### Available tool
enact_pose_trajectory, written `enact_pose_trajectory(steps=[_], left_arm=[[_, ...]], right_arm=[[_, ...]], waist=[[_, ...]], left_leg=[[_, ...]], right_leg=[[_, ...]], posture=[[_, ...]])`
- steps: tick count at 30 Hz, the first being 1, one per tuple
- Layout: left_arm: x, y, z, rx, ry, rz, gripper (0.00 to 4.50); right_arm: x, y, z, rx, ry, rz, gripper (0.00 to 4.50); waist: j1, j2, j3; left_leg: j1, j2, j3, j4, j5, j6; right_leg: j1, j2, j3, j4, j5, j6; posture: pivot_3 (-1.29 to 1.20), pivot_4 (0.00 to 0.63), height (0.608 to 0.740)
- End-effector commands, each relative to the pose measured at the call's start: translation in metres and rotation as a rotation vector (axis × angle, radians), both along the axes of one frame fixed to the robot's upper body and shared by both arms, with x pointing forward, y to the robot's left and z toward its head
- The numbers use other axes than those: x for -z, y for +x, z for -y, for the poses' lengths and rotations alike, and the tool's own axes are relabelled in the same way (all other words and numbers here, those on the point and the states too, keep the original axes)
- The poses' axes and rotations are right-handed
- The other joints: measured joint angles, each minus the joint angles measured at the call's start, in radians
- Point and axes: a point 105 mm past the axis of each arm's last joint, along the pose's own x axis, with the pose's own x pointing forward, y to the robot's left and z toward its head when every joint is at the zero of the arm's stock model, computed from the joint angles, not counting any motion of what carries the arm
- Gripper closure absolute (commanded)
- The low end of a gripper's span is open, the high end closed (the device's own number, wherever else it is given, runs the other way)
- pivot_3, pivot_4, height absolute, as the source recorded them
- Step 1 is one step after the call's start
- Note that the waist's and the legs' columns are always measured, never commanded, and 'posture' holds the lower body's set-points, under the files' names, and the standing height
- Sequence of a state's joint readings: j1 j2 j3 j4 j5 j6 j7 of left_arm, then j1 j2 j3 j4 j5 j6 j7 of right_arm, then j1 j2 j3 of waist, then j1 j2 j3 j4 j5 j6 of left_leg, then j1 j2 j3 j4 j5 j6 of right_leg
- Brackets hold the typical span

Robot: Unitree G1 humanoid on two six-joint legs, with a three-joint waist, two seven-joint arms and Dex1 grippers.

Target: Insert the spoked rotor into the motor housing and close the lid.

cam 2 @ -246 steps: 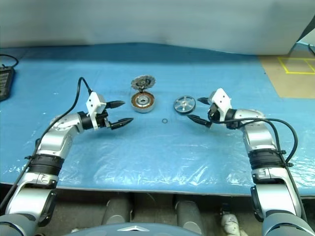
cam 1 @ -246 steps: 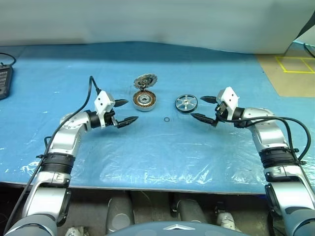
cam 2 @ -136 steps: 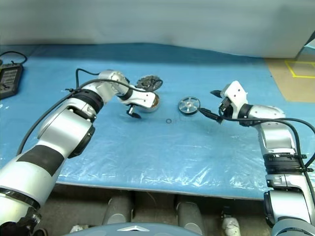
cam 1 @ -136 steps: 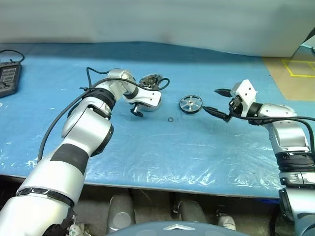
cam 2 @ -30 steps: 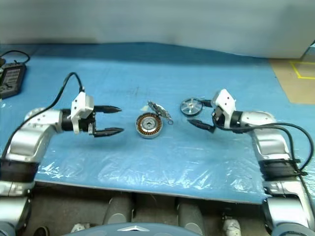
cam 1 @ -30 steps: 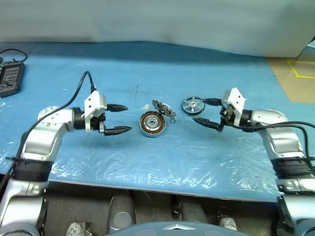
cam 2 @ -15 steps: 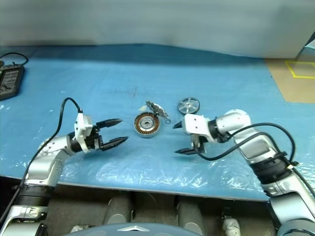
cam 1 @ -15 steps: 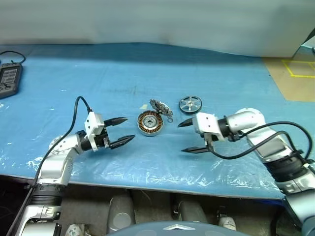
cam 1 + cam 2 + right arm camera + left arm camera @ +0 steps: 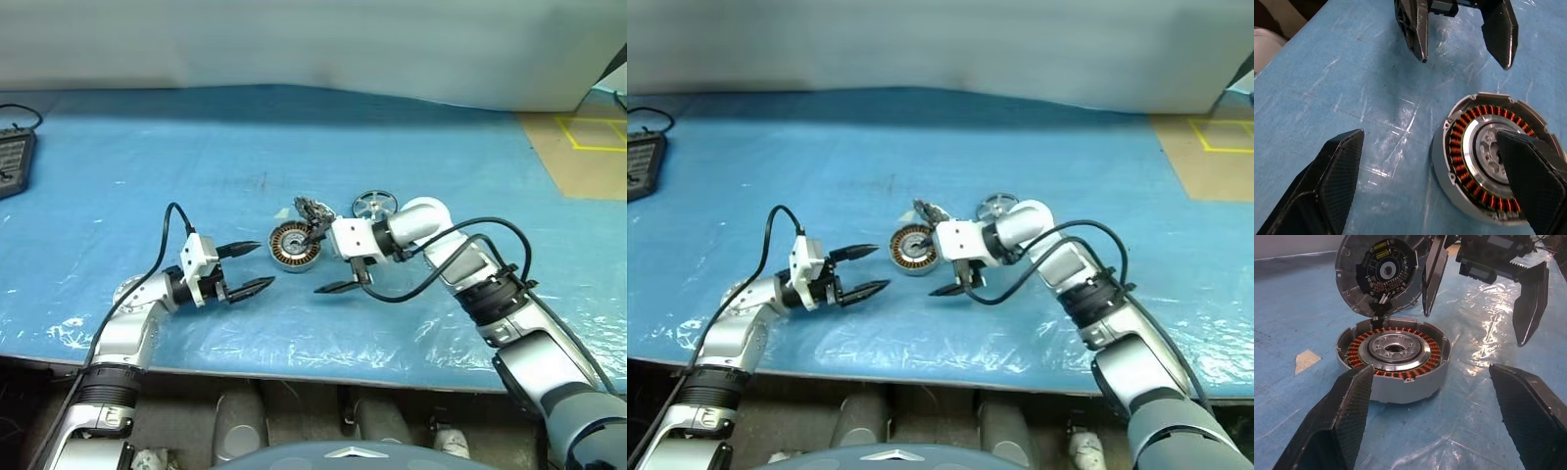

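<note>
Now I've swung my right gripper (image 9: 322, 262), fingers spread, across to the motor housing (image 9: 291, 244); left gripper (image 9: 249, 267) spread too; spoked rotor (image 9: 374, 204) waits.

head eyes: high, looking down | wrists: low, close | shared: motor housing (image 9: 1394, 362)

Setting: workshop or robotics lab, probably. Table (image 9: 441, 137) covered in blue plastic sheet, crinkled at the near edge. Loose motor parts on it: housing (image 9: 293, 244) with copper windings. Yellow tape marks (image 9: 588, 132) on brown patch of table top at right. Dark device (image 9: 10, 162), cabled, at left edge.
</note>
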State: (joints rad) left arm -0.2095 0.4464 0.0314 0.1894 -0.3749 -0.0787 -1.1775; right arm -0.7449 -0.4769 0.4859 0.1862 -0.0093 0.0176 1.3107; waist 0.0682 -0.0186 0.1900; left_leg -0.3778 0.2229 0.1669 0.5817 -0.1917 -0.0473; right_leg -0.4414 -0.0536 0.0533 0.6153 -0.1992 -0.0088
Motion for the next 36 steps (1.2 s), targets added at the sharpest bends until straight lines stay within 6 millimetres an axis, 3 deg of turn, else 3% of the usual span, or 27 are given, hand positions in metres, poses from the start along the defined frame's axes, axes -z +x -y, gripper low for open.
enact_pose_trajectory(steps=[1,7,13,28,36], left_arm=[[-0.007,-0.001,0.000,-0.003,-0.021,0.025,0.56],[-0.006,-0.003,-0.004,-0.023,-0.020,0.019,0.56],[-0.005,-0.005,-0.006,-0.047,-0.025,0.014,0.56],[-0.003,-0.007,-0.011,-0.073,-0.027,0.002,0.56],[-0.002,-0.008,-0.010,-0.072,-0.028,-0.005,0.56]], right_arm=[[-0.008,0.006,-0.011,-0.035,0.006,0.055,0.00],[-0.003,0.020,-0.023,-0.037,-0.021,0.073,0.00],[0.010,0.032,-0.017,-0.028,-0.098,0.082,0.00],[0.011,0.034,-0.004,-0.028,-0.135,0.119,0.00],[0.001,0.032,-0.005,-0.026,-0.106,0.140,0.00]], waist=[[0.000,0.000,0.000],[-0.002,0.000,0.000],[-0.001,0.000,0.000],[0.000,0.000,0.000],[0.000,0.000,0.000]], left_leg=[[0.000,0.000,0.000,0.000,0.000,0.000],[0.001,0.000,0.000,0.000,0.000,0.000],[0.001,0.000,0.000,0.001,0.001,0.000],[0.001,0.000,0.000,0.002,0.000,0.003],[0.001,0.001,0.000,0.002,0.000,0.003]], right_leg=[[0.000,0.000,0.000,0.001,0.000,0.000],[0.000,0.000,0.000,0.003,-0.001,-0.001],[0.000,0.000,0.000,0.003,-0.001,-0.002],[0.000,0.000,-0.001,0.005,-0.001,-0.002],[0.000,0.000,-0.001,0.005,-0.001,-0.002]], posture=[[0.00,0.150,0.740],[0.00,0.150,0.740],[0.00,0.150,0.740],[0.00,0.150,0.740],[0.00,0.150,0.740]])
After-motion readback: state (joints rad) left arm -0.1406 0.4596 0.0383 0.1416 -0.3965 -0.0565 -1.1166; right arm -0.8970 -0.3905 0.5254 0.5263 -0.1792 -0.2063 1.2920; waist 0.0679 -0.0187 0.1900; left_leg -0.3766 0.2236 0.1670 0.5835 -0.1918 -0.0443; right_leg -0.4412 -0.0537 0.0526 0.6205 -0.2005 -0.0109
